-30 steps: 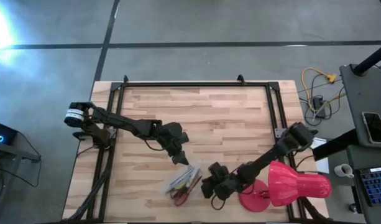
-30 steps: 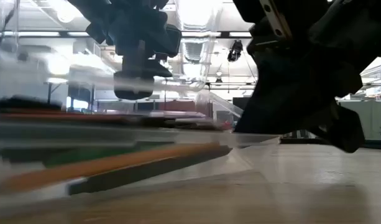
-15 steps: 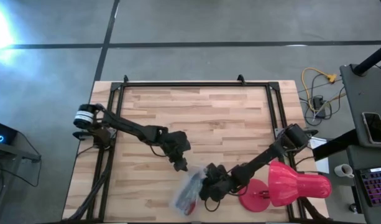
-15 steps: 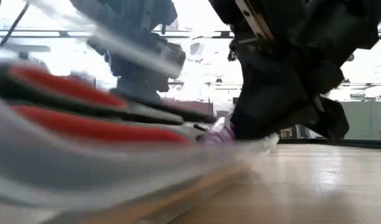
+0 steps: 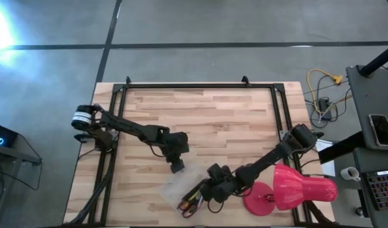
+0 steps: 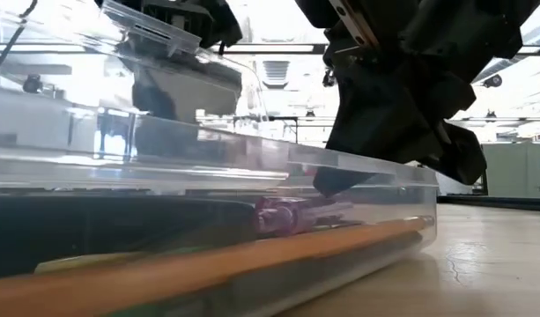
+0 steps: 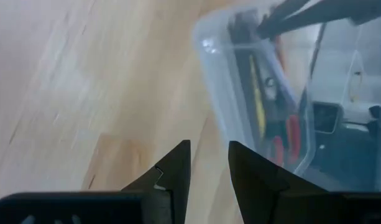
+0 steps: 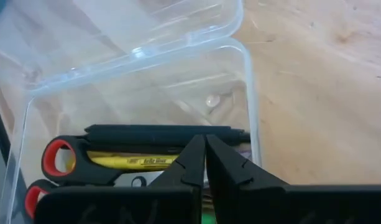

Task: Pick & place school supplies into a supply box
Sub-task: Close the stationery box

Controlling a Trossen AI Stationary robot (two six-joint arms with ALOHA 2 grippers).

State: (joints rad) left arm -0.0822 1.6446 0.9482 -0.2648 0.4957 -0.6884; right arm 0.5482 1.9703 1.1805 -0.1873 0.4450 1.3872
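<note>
The clear supply box (image 5: 178,190) sits near the table's near edge with its lid (image 8: 115,31) open. Inside it lie red-handled scissors (image 8: 53,155), a yellow pen (image 8: 140,162) and a black pen (image 8: 153,134). An orange pencil (image 6: 208,264) lies along the box's near wall. My right gripper (image 5: 209,190) is shut at the box's right end, its fingertips (image 8: 196,149) pointing in over the black pen. My left gripper (image 5: 176,166) is open and empty, just beyond the box's far side; the box also shows in the left wrist view (image 7: 215,81). My right gripper's shut fingertips (image 6: 327,180) reach down slantwise from the table's right into the box's right end, at rim height. I cannot tell whether they touch the box's rim (image 8: 249,93) or the black pen.
A big pink-red lamp (image 5: 295,190) lies at the table's near right corner, close behind my right arm. Black frame rails (image 5: 118,126) run along the table's left, right and far sides. Bare wood lies at the middle and far part of the table.
The box has slid toward the table's near edge. My left gripper has gone a little toward the near and left edges. My right gripper has stayed at the box's right end.
</note>
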